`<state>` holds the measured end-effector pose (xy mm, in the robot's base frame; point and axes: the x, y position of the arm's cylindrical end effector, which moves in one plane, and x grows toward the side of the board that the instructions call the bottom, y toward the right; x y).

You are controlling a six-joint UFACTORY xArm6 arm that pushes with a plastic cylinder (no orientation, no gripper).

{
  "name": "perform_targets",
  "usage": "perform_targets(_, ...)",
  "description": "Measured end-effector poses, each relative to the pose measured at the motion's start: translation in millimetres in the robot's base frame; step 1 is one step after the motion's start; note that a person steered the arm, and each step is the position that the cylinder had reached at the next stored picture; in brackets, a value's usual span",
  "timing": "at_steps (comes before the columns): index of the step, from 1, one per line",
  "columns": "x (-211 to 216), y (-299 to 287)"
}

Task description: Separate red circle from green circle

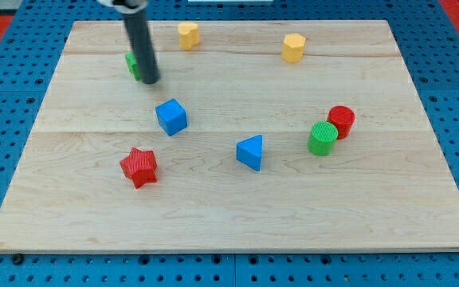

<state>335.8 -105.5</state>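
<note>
The red circle (pixel 342 119) stands at the view's right, touching the green circle (pixel 322 138), which sits just below and to its left. My tip (pixel 151 80) is at the upper left of the board, far from both circles. It stands right against a green block (pixel 133 65) that the rod partly hides, so its shape is unclear.
A blue cube (pixel 171 116) lies below my tip. A red star (pixel 139 167) is at the lower left. A blue triangle (pixel 250 151) is near the centre. Two yellow blocks (pixel 188 34) (pixel 293 47) sit near the top edge. The wooden board (pixel 229 215) rests on a blue pegboard.
</note>
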Motion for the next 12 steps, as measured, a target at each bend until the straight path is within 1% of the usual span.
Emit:
perform_targets(1,4.0,51.7)
perform_targets(2,56.1,52.5)
perform_targets(3,78.3,66.3)
perform_targets(4,111.0,8.3)
perform_targets(5,111.6,-30.7)
perform_targets(6,98.8,22.4)
perform_targets(7,95.9,56.3)
perform_targets(8,137.0,67.2)
perform_targets(9,154.9,94.5)
perform_targets(10,154.9,119.4)
perform_targets(11,154.9,99.8)
perform_targets(12,153.5,109.5)
